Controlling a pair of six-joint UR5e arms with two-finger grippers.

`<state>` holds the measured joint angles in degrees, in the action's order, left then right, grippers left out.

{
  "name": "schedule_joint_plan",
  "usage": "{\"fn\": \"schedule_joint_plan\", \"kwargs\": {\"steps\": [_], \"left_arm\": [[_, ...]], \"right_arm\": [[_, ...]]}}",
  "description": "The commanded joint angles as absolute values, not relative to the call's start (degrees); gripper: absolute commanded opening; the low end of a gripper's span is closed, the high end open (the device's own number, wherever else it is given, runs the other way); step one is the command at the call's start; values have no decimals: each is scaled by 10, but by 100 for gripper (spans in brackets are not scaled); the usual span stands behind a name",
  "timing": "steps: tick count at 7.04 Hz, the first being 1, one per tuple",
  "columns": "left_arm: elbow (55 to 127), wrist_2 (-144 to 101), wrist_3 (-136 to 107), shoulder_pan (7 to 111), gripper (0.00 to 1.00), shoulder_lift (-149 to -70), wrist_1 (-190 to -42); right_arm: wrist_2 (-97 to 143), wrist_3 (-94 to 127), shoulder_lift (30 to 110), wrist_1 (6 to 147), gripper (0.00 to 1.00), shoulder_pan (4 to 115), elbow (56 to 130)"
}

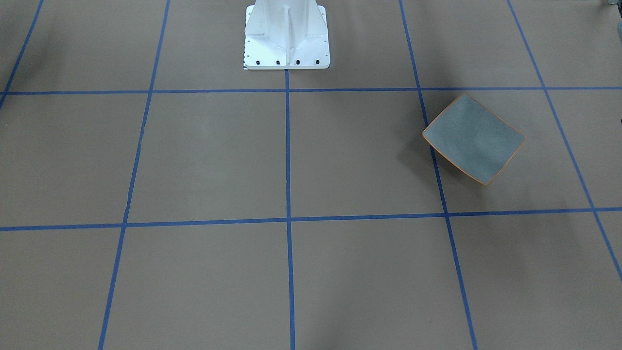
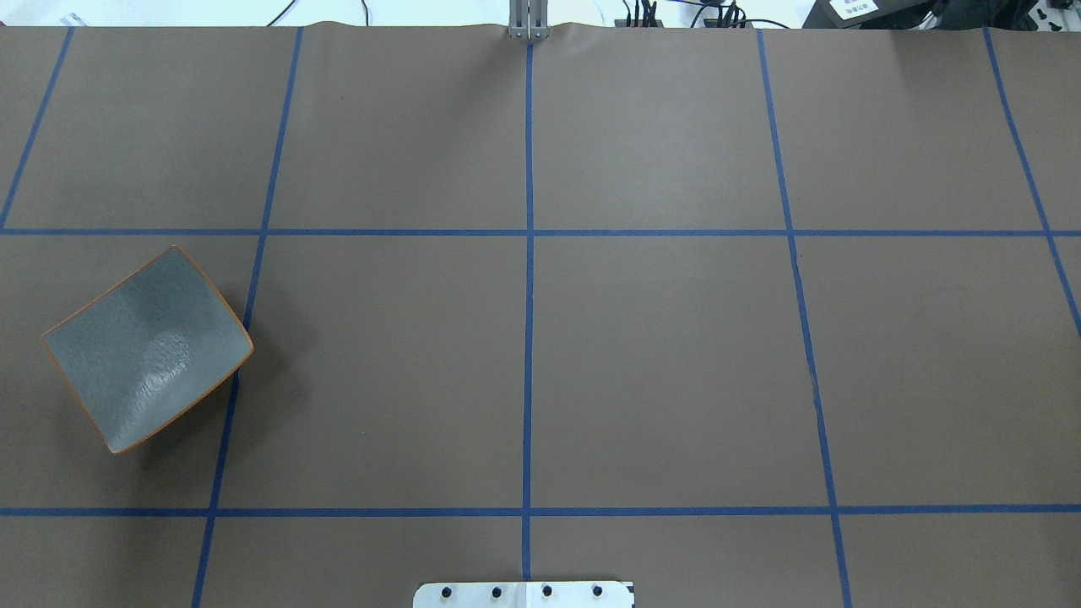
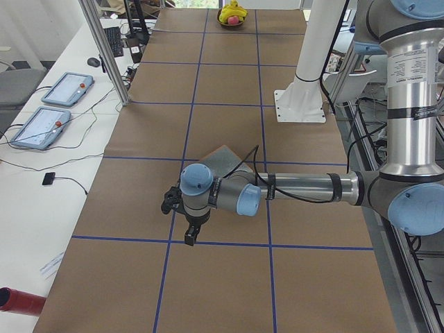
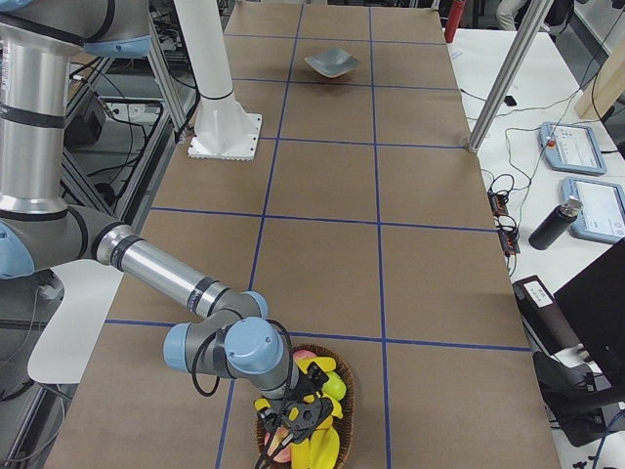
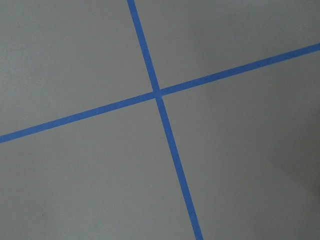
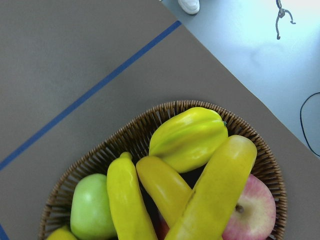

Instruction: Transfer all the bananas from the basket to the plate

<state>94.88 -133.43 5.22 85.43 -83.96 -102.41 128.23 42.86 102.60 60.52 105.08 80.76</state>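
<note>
The right jaws are hanging directly above the basket [image 6: 120, 142] at the far right end of the table [image 2: 659, 355]. How wide they are standing cannot be told: only the side view is showing them, small against the fruit, and I cannot tell whether they are gripping anything. The right wrist camera is looking straight down on the bananas [image 6: 215, 192], which are lying piled over a green apple [image 6: 90, 210], a red apple [image 6: 252, 212] and a ribbed yellow starfruit [image 6: 187, 137]. The topmost banana is lying diagonally across the others, so it is probably offering the easiest first pick. No banana is lying on the plate [image 2: 148, 350], which is sitting bare and askew on the robot's left side, well apart from the basket. That gap is likely explaining the pose of the left arm [image 3: 298, 189]. It is stretching out low near the plate, its wrist camera seeing only crossed blue tape [image 5: 157, 93], seemingly placed to receive fruit. How far the left jaws are standing open cannot be told either.
</note>
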Motion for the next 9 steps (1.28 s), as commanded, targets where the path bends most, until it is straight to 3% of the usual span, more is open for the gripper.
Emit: {"fn": "schedule_joint_plan", "kwargs": {"steps": [1, 8, 9], "left_arm": [[951, -1334, 53, 854, 100, -839, -1025], [962, -1333, 51, 855, 100, -839, -1025], [963, -1333, 51, 855, 100, -839, -1024]], "right_arm": [[1282, 475, 1022, 577, 100, 1048, 777], [1284, 476, 1052, 525, 100, 996, 750], [1282, 497, 1049, 526, 73, 996, 751]]}}
